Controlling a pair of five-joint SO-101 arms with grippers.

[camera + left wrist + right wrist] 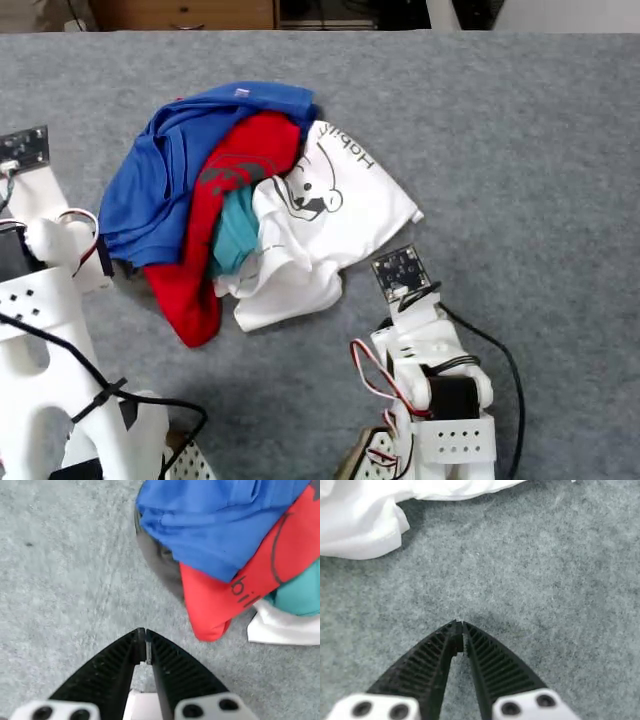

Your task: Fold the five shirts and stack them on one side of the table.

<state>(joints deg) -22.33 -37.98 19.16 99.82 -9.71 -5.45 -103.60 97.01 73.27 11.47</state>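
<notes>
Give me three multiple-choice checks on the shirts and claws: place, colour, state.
1. Which shirt lies nearest the right claw? A) blue B) white C) red
2. What colour is the cloth peeking out between the red shirt and the white shirt? A) teal B) yellow C) black
3. The left claw is: A) open over the pile B) shut on the red shirt C) shut, holding nothing

1 B: white cloth lies just ahead of it in the right wrist view.
2 A: a teal patch shows there in the high view.
3 C: it is closed over bare table.
</notes>
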